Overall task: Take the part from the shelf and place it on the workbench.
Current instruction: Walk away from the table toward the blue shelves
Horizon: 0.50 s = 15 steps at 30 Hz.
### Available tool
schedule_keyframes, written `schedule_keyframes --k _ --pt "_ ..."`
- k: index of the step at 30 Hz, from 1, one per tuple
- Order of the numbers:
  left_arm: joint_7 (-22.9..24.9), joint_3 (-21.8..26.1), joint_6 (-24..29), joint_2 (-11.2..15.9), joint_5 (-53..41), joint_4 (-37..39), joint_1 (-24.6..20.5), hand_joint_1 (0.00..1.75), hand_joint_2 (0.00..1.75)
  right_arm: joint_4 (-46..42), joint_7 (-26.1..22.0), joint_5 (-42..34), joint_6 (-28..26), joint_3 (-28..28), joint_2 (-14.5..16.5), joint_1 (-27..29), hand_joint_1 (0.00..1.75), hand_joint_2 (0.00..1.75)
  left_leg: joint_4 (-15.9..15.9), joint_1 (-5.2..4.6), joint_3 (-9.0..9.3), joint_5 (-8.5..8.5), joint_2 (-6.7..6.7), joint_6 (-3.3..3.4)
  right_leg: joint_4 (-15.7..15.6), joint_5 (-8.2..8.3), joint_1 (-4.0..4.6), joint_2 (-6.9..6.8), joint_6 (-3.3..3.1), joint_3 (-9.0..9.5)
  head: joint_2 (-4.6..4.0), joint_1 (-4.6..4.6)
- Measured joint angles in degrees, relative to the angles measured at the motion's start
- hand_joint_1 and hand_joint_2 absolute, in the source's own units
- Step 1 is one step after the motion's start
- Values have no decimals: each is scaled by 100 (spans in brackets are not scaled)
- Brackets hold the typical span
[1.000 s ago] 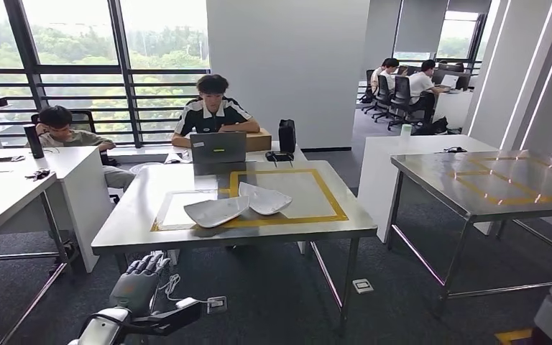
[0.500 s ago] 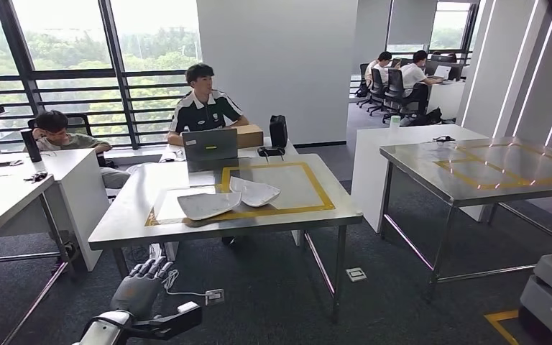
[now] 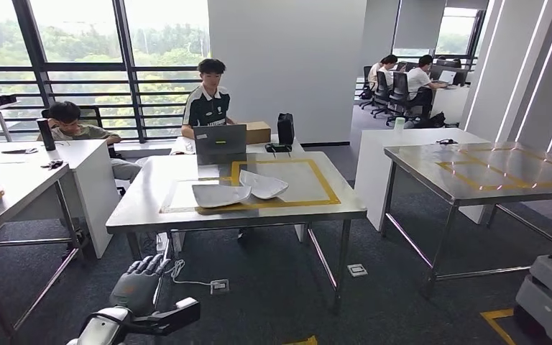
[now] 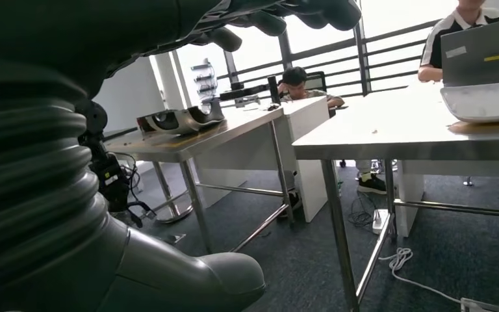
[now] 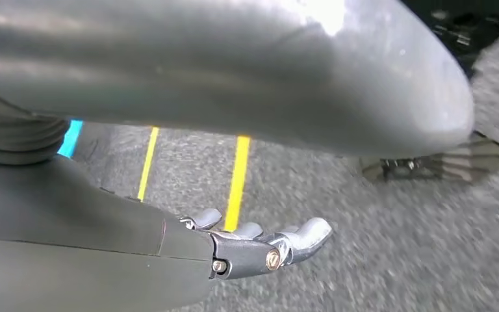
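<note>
Camera has shifted; right robot hand (image 5: 260,250) hangs empty above yellow floor lines (image 5: 237,175).

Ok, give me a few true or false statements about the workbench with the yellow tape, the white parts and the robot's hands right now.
1. Two white parts lie on the taped workbench. True.
2. The left hand holds a white part. False: it holds nothing, fingers apart.
3. A laptop stands at the workbench's far edge. True.
4. The right hand grips a part. False: it hangs over grey floor, holding nothing.
5. Nobody sits behind the laptop. False: a person sits there.
</note>
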Motion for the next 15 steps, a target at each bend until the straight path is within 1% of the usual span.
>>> schedule_keyframes --k 1,2,3,4,5,6,7,8,9,10,11,12,13,14,15 --pt "0 1 -2 -1 1 0 -10 0 175 0 -2 -1 5 0 3 0 0 0 1 -3 -66 51 2 21 344 -271 -4 6 19 -112 0 1" --pt "-3 2 -3 1 1 3 -13 0 175 0 -3 -2 11 0 4 -2 0 0 6 -5 -133 101 2 32 738 -508 -9 8 34 -227 0 1" --pt "-8 2 -9 3 4 8 -10 0 175 0 -5 -3 15 0 4 -3 0 0 13 -7 -200 149 2 30 1066 -642 -11 8 42 -301 0 1" --pt "-15 3 -18 4 11 13 -6 0 175 0 -7 -4 15 -1 4 -4 0 0 23 -8 -269 195 2 24 1237 -655 -12 9 45 -295 0 1" --pt "-30 5 -29 6 21 17 -3 0 175 0 -9 -5 11 -1 4 -3 0 0 32 -7 -337 240 2 13 1197 -567 -13 9 42 -183 0 1" --pt "-46 10 -40 9 35 19 -2 0 175 0 -11 -7 8 -2 4 -3 0 0 42 -5 -395 281 2 -1 942 -422 -14 9 32 36 0 1" --pt "-60 17 -46 13 49 17 -4 0 175 0 -13 -9 5 -2 4 -5 0 0 50 -3 -439 318 2 -20 546 -320 -15 11 17 320 0 1" --pt "-72 26 -49 19 63 14 -11 0 175 0 -14 -12 2 -2 4 -10 0 0 57 -7 -476 352 4 -48 130 -289 -4 16 -3 595 0 1" --pt "-79 35 -49 25 75 10 -18 0 175 0 -15 -15 2 -2 5 -13 0 0 57 -10 -495 386 8 -81 -174 -295 9 22 -28 788 0 2" --pt "-85 42 -49 28 85 7 -26 0 175 0 -15 -17 2 -2 5 -16 0 0 55 -12 -508 421 11 -116 -357 -333 26 28 -53 890 0 1" --pt "-92 45 -49 31 91 6 -32 0 175 0 -16 -19 2 -2 6 -17 0 0 45 -13 -517 459 12 -154 -419 -338 44 31 -82 911 1 1" --pt "-102 46 -49 34 95 8 -32 0 175 0 -17 -19 1 -2 7 -15 0 0 39 -10 -525 484 12 -189 -429 -301 37 28 -119 891 1 0" --pt "-108 46 -49 40 97 11 -31 0 175 0 -19 -19 1 -2 8 -16 0 0 60 -5 -553 461 7 -220 -451 -262 29 17 -157 872 1 -1" --pt "-113 47 -48 49 98 14 -29 0 175 0 -22 -20 1 -2 9 -18 0 0 147 -3 -598 356 1 -248 -467 -212 18 5 -204 842 1 -2" --pt "-116 48 -48 58 98 16 -27 0 175 0 -26 -21 0 -3 9 -20 0 0 348 -1 -672 156 -4 -272 -483 -159 6 -8 -243 802 0 -4"
